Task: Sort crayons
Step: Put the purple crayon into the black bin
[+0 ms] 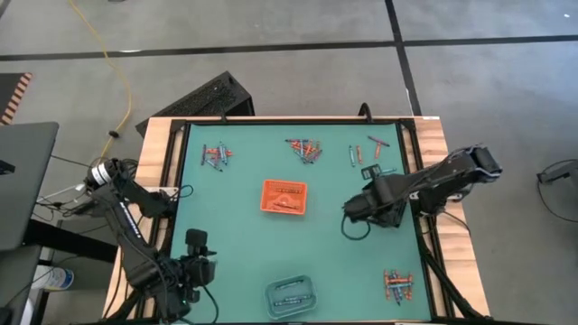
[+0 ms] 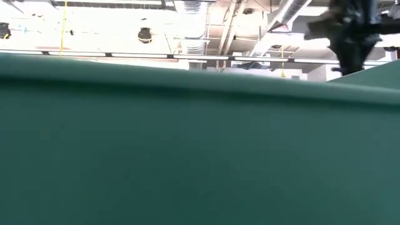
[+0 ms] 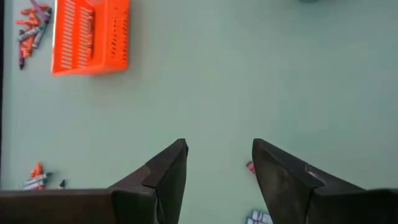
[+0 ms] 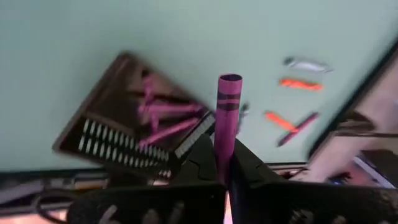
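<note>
overhead and wrist views of the green surface [image 1: 244,235], read from the near edge to the far edge.

near edge, lower centre of the overhead frame: a clear tray [image 1: 291,295]. to its left, at the lower left, the left hand [image 1: 197,255] sits above bare mat; its own wrist view shows the two dark fingers [image 3: 163,180] spread apart with nothing between them. at the lower right of the overhead frame lies a small cluster of crayons [image 1: 397,285].

middle: an orange tray [image 1: 284,197] lies at the centre of the frame, with crayons inside it. right of centre, the right hand [image 1: 354,209] hangs above the mat, apart from the orange tray. its wrist view shows the fingers closed on a magenta crayon [image 4: 226,118], which stands up between them. the same view shows a dark tray [image 4: 127,121] holding several magenta crayons, and loose orange, grey and magenta crayons on the mat beside it; in the overhead frame the arm covers that tray.

far edge, upper part of the overhead frame: three more crayon groups, one at the upper left [image 1: 217,155], one at upper centre [image 1: 305,149], and a looser scatter at the upper right [image 1: 368,153].

the low view shows a green wall across the frame, the ceiling above it, and part of a dark arm at its upper right.
</note>
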Controlling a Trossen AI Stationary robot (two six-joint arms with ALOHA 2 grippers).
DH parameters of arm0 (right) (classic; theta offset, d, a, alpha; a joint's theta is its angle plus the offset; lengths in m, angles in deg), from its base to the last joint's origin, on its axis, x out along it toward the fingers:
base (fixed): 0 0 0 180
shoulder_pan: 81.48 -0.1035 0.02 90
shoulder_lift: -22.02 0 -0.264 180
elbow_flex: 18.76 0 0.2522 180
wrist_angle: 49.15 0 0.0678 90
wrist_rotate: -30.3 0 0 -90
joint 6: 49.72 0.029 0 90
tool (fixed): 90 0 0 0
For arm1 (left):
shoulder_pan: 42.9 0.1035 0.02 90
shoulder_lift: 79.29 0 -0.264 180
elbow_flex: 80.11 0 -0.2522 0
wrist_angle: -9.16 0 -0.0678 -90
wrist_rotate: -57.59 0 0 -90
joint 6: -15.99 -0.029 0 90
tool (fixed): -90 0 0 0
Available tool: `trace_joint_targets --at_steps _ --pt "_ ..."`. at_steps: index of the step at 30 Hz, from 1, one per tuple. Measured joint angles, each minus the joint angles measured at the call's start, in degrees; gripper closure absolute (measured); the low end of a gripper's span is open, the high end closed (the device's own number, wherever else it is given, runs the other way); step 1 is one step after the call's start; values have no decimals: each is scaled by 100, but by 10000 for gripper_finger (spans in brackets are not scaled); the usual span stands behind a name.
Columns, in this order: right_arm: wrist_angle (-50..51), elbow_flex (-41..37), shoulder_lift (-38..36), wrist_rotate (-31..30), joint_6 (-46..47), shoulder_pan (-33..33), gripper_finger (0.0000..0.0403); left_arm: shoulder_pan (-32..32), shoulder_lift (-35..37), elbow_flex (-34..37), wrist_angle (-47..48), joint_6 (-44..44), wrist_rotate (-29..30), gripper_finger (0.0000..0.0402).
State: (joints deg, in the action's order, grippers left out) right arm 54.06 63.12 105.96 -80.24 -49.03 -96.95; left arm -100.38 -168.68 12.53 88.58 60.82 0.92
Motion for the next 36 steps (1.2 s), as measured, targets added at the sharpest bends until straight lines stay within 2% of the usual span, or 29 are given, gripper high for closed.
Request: trace_joint_targets --at_steps 7,15,22,26,36 --pt "-163 -1286 -739 369 -515 303 395 -54 -2 69 -25 108 42 230" --pt "-1015 -2109 -749 599 -1468 405 393 33 -2 69 -91 159 -49 230" --pt "-1428 -2470 -582 605 -1709 400 367 36 -2 69 -363 636 -801 230" --pt "-1475 -2491 -603 606 -1592 400 349 36 -47 67 -487 1062 -1016 230" --pt "-1473 -2491 -606 697 -1421 400 334 16 -778 67 -567 1584 -1549 230"
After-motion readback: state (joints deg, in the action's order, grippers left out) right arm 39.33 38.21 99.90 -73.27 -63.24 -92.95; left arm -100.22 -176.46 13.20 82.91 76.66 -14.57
